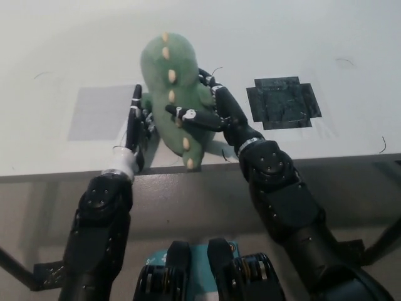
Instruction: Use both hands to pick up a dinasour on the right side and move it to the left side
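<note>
A green plush dinosaur with cream spikes down its back is held upright between my two hands, just right of the grey patch. My left hand presses flat against its left flank. My right hand wraps its right flank, with fingers reaching across the back. The dinosaur's tail tip hangs near the table's front edge. Whether its underside touches the table is hidden.
A black tape square lies on the white table, right of my right hand. The table's front edge runs across the picture just behind both wrists. Thin dark scratch marks dot the surface.
</note>
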`<state>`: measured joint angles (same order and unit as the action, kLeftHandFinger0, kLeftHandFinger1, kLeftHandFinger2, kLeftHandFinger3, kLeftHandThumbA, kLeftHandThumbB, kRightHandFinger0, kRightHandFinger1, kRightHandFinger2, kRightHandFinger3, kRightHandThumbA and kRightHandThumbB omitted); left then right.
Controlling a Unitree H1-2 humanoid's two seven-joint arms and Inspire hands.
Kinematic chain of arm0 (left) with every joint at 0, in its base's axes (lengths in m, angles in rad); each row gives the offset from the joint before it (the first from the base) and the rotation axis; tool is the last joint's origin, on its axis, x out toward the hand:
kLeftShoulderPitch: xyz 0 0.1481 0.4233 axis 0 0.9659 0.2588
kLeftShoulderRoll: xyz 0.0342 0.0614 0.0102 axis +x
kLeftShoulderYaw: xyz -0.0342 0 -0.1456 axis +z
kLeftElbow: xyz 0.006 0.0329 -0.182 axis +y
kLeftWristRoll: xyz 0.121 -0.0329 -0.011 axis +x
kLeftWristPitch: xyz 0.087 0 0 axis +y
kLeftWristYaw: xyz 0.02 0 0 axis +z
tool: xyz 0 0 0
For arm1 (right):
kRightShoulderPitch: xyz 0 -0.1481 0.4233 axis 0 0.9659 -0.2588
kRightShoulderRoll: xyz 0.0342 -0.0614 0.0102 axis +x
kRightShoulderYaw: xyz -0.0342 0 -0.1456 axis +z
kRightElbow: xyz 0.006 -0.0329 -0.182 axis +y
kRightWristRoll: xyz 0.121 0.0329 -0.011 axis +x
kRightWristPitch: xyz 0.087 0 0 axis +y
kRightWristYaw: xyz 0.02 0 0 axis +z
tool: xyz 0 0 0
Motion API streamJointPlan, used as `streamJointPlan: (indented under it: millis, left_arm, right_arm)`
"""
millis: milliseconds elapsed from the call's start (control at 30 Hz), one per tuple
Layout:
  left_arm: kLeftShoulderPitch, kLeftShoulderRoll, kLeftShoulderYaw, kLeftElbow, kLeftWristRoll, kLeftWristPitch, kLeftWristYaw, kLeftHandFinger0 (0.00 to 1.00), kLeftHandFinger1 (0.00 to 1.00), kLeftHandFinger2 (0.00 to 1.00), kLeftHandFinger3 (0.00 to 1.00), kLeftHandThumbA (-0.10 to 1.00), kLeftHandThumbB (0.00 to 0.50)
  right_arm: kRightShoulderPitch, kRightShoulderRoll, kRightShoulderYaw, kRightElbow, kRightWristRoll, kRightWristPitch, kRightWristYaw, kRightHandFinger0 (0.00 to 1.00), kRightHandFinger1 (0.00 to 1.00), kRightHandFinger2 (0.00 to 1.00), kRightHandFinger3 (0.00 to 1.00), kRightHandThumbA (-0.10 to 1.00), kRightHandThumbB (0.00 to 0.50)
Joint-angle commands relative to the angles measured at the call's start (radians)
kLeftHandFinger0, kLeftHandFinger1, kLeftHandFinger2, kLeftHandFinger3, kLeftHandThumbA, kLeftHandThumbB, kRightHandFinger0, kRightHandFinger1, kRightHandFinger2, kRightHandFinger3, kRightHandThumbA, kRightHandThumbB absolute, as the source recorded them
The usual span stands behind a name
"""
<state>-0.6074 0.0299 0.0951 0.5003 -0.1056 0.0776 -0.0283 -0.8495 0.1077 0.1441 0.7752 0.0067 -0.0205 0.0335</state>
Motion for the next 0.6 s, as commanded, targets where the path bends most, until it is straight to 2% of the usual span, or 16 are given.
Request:
streamJointPlan:
  millis: [0,33,133,200,233,267,467,567]
  left_arm:
    - [-0.029,-0.006,-0.014,-0.117,-0.025,0.016,-0.032,1.0,1.0,1.0,1.0,1.0,0.403]
    - [-0.02,0.0,-0.018,-0.131,-0.008,0.01,-0.022,1.0,1.0,1.0,1.0,1.0,0.407]
    - [-0.01,0.001,-0.013,-0.157,-0.01,0.012,-0.012,1.0,1.0,1.0,1.0,1.0,0.369]
    - [-0.003,0.003,-0.013,-0.179,-0.015,0.029,-0.015,1.0,1.0,1.0,1.0,1.0,0.381]
    - [0.004,0.006,-0.009,-0.197,-0.031,0.035,-0.028,1.0,1.0,1.0,1.0,1.0,0.405]
    - [0.011,0.007,-0.004,-0.217,-0.046,0.046,-0.037,1.0,1.0,1.0,1.0,1.0,0.413]
    - [0.043,0.017,0.01,-0.28,-0.051,0.026,-0.035,1.0,1.0,1.0,1.0,1.0,0.363]
    - [0.047,0.02,0.013,-0.286,-0.055,0.027,-0.038,1.0,1.0,1.0,1.0,1.0,0.362]
  right_arm:
    - [-0.04,0.064,0.06,-0.062,-0.032,0.026,0.067,1.0,1.0,1.0,1.0,1.0,0.231]
    - [-0.037,0.065,0.063,-0.071,-0.029,0.03,0.072,1.0,1.0,1.0,1.0,1.0,0.226]
    - [-0.039,0.068,0.073,-0.082,-0.037,0.033,0.07,1.0,1.0,1.0,1.0,1.0,0.177]
    - [-0.039,0.071,0.077,-0.084,-0.036,0.032,0.069,1.0,1.0,1.0,1.0,1.0,0.181]
    - [-0.037,0.072,0.079,-0.1,-0.03,0.037,0.076,1.0,1.0,1.0,1.0,1.0,0.162]
    - [-0.034,0.075,0.079,-0.11,-0.024,0.042,0.082,1.0,1.0,1.0,1.0,1.0,0.16]
    - [-0.028,0.093,0.089,-0.149,-0.012,0.05,0.097,1.0,1.0,1.0,1.0,1.0,0.165]
    - [-0.026,0.096,0.091,-0.157,-0.012,0.058,0.096,1.0,1.0,1.0,1.0,1.0,0.167]
